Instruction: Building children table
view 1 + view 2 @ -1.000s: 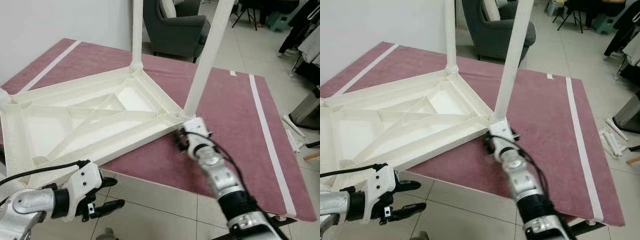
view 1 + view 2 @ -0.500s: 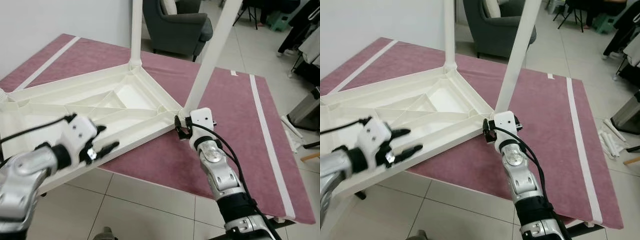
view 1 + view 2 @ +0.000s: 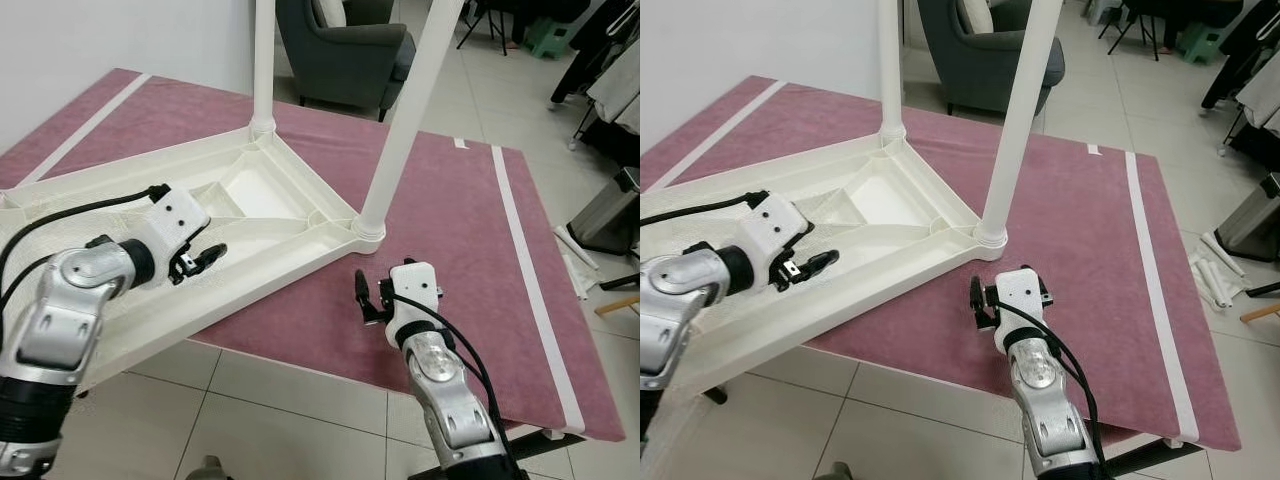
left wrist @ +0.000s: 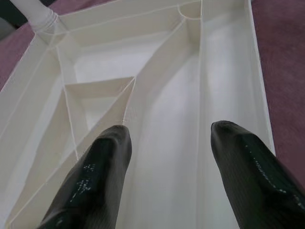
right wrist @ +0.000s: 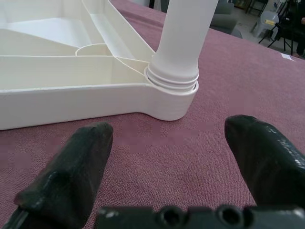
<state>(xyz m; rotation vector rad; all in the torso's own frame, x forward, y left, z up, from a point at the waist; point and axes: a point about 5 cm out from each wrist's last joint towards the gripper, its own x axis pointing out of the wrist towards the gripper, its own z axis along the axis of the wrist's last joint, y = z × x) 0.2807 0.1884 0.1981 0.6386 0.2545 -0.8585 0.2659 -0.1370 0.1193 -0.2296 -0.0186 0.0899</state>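
Tabletop (image 3: 120, 300) lies upside down on the mat (image 3: 460, 230), two legs upright. Right gripper (image 3: 372, 297), fingers spread and empty, sits near the leg (image 3: 395, 140), straight ahead. Left gripper (image 3: 200, 262), also spread and empty, hovers over the ribs.

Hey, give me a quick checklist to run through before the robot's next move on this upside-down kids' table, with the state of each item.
1. Right gripper released from the near table leg: ok, open, hovering over the red mat just short of the leg's socket.
2. Near table leg seated in its corner socket: ok, collar sits flush and the leg stands upright.
3. Far table leg fitted: ok, upright in its corner.
4. Left gripper empty: ok, open above the ribbed underside of the tabletop.
5. Remaining corners fitted with legs: cannot tell, they lie at or beyond the picture's edge.
6. Tabletop fully supported: not ok, its near edge overhangs the mat.
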